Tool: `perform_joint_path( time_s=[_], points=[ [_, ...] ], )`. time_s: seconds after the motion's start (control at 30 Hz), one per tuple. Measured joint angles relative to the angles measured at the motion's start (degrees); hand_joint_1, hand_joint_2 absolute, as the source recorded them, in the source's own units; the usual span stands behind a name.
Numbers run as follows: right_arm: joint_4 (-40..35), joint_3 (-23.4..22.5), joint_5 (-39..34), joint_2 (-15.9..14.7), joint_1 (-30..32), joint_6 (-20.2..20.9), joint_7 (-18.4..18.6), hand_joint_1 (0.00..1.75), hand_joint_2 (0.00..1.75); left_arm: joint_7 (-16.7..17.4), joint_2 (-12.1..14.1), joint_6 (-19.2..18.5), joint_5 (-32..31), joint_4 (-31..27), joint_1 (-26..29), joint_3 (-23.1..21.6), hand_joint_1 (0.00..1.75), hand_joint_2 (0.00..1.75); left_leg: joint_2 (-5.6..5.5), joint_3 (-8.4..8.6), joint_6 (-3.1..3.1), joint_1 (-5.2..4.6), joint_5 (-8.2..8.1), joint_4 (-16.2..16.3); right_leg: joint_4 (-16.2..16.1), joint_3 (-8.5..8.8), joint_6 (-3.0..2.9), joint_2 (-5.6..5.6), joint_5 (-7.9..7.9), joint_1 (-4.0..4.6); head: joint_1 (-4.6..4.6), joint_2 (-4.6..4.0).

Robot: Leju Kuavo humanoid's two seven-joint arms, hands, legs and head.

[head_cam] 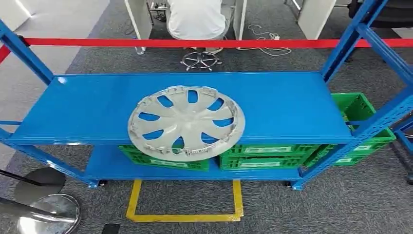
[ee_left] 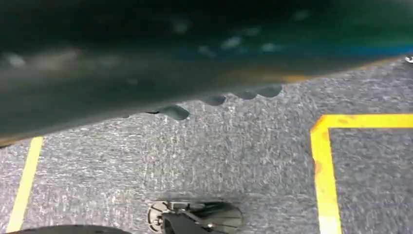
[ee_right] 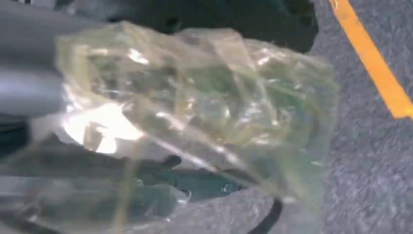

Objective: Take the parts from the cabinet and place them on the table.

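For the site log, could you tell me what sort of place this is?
Probably a workshop or test area set up like a parts store: a blue steel shelving rack holding a wheel cover, green crates below, yellow floor tape and a red barrier strap.

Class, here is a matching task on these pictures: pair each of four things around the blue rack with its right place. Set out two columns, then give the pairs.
Things:
1. wheel cover
2. green crates
3. red tape
4. clear plastic bag

Places:
A. stretched across behind the rack
B. on the lower shelf
C. at the right hand, over the carpet
D. on the top shelf, jutting over its front edge

Pairs: 1-D, 2-B, 3-A, 4-C
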Motion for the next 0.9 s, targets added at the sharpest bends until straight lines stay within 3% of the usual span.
perform_joint_path(
  time_s=[0.03, 0.07, 0.1, 0.13, 0.17, 0.2, 0.23, 0.27, 0.3, 0.33, 0.37, 0.4, 0.43, 0.67, 0.9],
  points=[
    [0.00, 0.00, -0.02, 0.00, -0.01, -0.11, 0.02, 0.00, 0.00, 0.00, 0.02, 0.00, 0.00, 0.00, -0.02, 0.00, 0.00, 0.00, -2.61, -0.80, -0.52, 0.17, -1.67, 2.04, -0.07, -0.02, -0.20, 0.49, 0.11, -0.14, -0.44, 0.00],
    [0.00, -0.02, -0.20, -0.02, -0.15, -0.11, 0.22, 0.00, 0.00, 0.13, 0.02, 0.07, 0.00, 0.00, 0.03, 0.04, 0.00, 0.00, -3.84, -2.61, -0.82, 0.47, -4.00, 6.06, -0.07, -0.12, -0.46, 0.69, 0.16, -0.16, -0.59, 0.00],
    [0.00, -0.02, -0.28, 0.00, -0.20, -0.04, 0.50, 0.00, 0.00, 0.44, 0.02, 0.26, 0.00, 0.00, 0.08, 0.13, 0.00, 1.75, -4.39, -4.79, -1.04, 0.70, -6.19, 10.74, -0.06, -0.15, -0.54, 1.19, 0.14, -0.15, -0.63, 0.00],
    [0.00, -0.02, -0.50, 0.00, -0.17, 0.11, 0.79, 0.00, 1.75, 0.57, 0.02, 0.42, 0.00, 0.00, 0.17, 0.26, 0.00, 1.75, -4.56, -7.06, -1.20, 0.81, -7.88, 15.36, -0.05, -0.15, -0.55, 1.61, 0.13, -0.15, -0.61, 0.00],
    [0.00, -0.02, -0.74, 0.00, -0.10, 0.24, 0.92, 0.00, 1.75, 0.74, 0.02, 0.66, 0.00, 0.00, 0.19, 0.37, 0.00, 1.75, -4.58, -8.37, -1.31, 0.88, -8.09, 17.74, -0.04, -0.08, -0.55, 1.92, 0.11, -0.15, -0.66, 0.00],
    [0.00, -0.02, -0.87, 0.00, -0.07, 0.26, 0.92, 0.00, 1.75, 0.92, 0.02, 0.72, -0.02, 0.00, 0.28, 0.42, 0.00, 1.75, -4.58, -8.38, -1.37, 1.02, -6.76, 17.25, -0.01, 0.05, -0.55, 2.28, 0.08, -0.17, -0.61, 0.00],
    [0.00, -0.02, -0.83, 0.02, -0.09, 0.24, 0.85, 0.00, 1.75, 1.07, 0.04, 0.70, -0.18, 0.00, 0.30, 0.44, 0.00, 1.75, -4.60, -7.33, -1.75, 1.33, -4.27, 14.38, 0.06, 0.10, -0.62, 2.43, 0.00, -0.38, -0.63, 0.00],
    [-0.02, -0.02, -0.55, 0.02, -0.17, -0.37, 1.24, 0.00, 1.75, 1.81, 0.07, 0.59, -0.68, 0.00, 0.25, 0.42, 0.00, 0.00, -4.60, -5.28, -2.40, 1.67, -1.36, 9.77, 0.22, 0.23, -0.64, 2.67, -0.11, -0.51, -0.55, 0.00],
    [0.00, -0.02, -0.31, 0.02, -0.29, -1.05, 1.73, 0.00, 0.00, 2.10, 0.07, -0.01, -1.03, 0.00, 0.22, 0.42, 0.00, 0.00, -4.60, -2.74, -3.26, 2.25, 1.40, 4.34, 0.50, 0.32, -0.43, 2.88, -0.33, -0.63, -0.63, 0.00],
    [0.09, -0.02, -0.44, -0.35, -0.28, -1.38, 1.55, 0.00, 0.00, 2.03, -0.46, -0.83, -1.03, 0.11, 0.24, 0.44, 0.00, 0.00, -4.95, -1.41, -4.50, 2.95, 1.51, 1.14, 0.93, 0.11, -0.07, 3.14, -0.59, -0.13, -1.01, 0.00],
    [0.02, -0.02, -0.72, -0.33, -0.32, -1.29, 1.09, 0.00, 0.00, 2.10, -0.33, -1.07, -1.03, 0.13, 0.04, 0.52, 0.00, 0.00, -5.56, -1.17, -4.07, 2.79, 1.05, 0.30, 1.62, -0.37, 0.37, 3.27, -1.04, 0.07, -1.38, 0.00],
    [0.02, -0.02, -0.81, -0.39, -0.29, -0.86, 0.77, 0.00, 0.00, 2.67, -0.53, -1.37, -1.11, 0.15, 0.02, 0.55, 0.00, 0.00, -5.22, -1.45, -1.40, 2.57, 0.83, 0.60, 1.50, -0.42, 0.45, 3.31, -0.92, 0.21, -1.13, 0.00],
    [0.02, -0.02, -0.85, -0.39, -0.27, -0.50, 0.48, 0.00, 0.00, 2.67, -0.55, -1.88, -1.25, 0.15, 0.05, 0.59, 0.00, 0.00, -5.24, -1.51, -2.07, 2.52, 1.06, 0.62, 1.44, -0.40, 0.54, 3.28, -0.87, 0.17, -1.18, 0.00],
    [0.02, -0.02, -1.29, -0.39, -0.33, -0.33, -0.70, 0.00, 0.00, 2.64, -0.63, -2.23, -1.64, 0.15, 0.14, 0.96, 0.00, 0.00, -5.28, -1.52, -1.37, 1.77, 1.04, 0.68, 0.93, -0.22, 1.29, 3.23, -0.56, -0.56, -1.16, 0.00],
    [0.02, -0.02, -1.31, -0.39, -0.33, -0.31, -0.76, 0.00, 0.00, 2.64, -0.61, -2.23, -1.64, 0.15, 0.15, 1.03, 0.00, 0.00, -5.28, -1.50, -1.18, 1.69, 1.03, 0.71, 0.93, -0.22, 1.42, 3.23, -0.54, -0.64, -1.18, 0.00]
  ],
)
